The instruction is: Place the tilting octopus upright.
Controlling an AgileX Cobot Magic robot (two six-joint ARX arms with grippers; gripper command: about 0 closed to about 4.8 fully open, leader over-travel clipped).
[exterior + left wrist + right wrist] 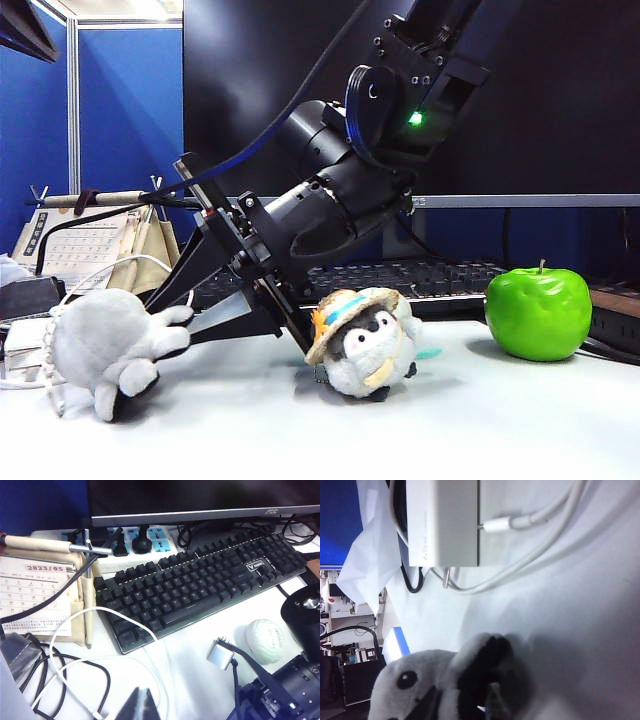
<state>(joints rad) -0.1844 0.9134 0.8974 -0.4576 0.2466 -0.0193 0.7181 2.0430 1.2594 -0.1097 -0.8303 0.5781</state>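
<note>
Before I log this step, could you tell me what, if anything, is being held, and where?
It cannot be told: the right gripper sits at the legs of the octopus, but whether it grips them is unclear. The left gripper, shut above the table, holds nothing.

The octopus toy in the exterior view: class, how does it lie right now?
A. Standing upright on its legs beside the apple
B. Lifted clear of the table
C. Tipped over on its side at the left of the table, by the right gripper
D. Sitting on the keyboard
C: the octopus lies tipped on the white table at the left, legs sticking out sideways, with the right gripper right beside it, far from the green apple.
</note>
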